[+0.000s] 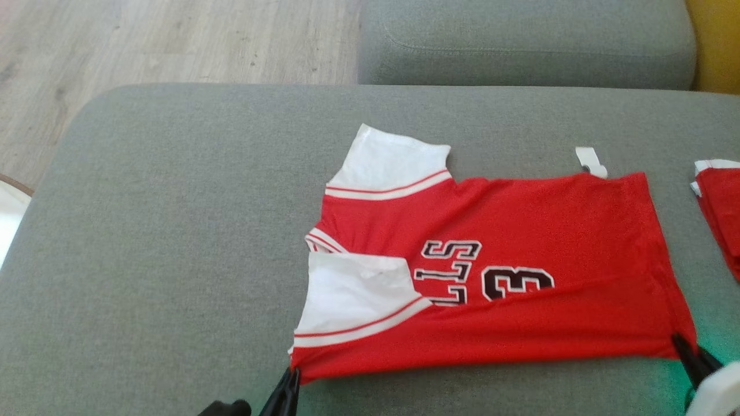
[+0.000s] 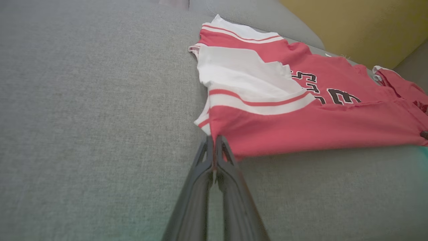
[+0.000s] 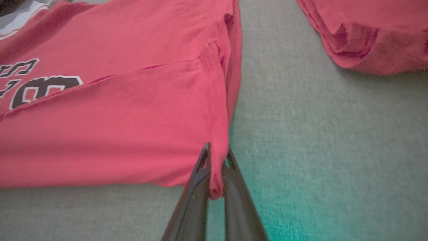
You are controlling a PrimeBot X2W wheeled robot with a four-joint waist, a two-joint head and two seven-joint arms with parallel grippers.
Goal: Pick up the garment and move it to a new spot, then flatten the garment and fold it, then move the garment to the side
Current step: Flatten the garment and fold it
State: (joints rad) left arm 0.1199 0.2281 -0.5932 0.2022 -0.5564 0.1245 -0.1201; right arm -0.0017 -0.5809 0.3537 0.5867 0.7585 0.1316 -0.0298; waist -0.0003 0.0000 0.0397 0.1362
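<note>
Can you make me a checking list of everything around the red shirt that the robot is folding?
Surface: grey cushion, with the shirt lying on it.
Job's things: red jersey with white sleeves; its near edge is folded over part of the lettering.
Clutter: second red garment to the right, apart from the jersey; small white tag at the jersey's far edge.
Grippers: left gripper shut on the near corner by the sleeve; right gripper shut on the near hem corner.
Cables: nothing seen.
Surroundings: wooden floor, another grey cushion, yellow surface beyond.
</note>
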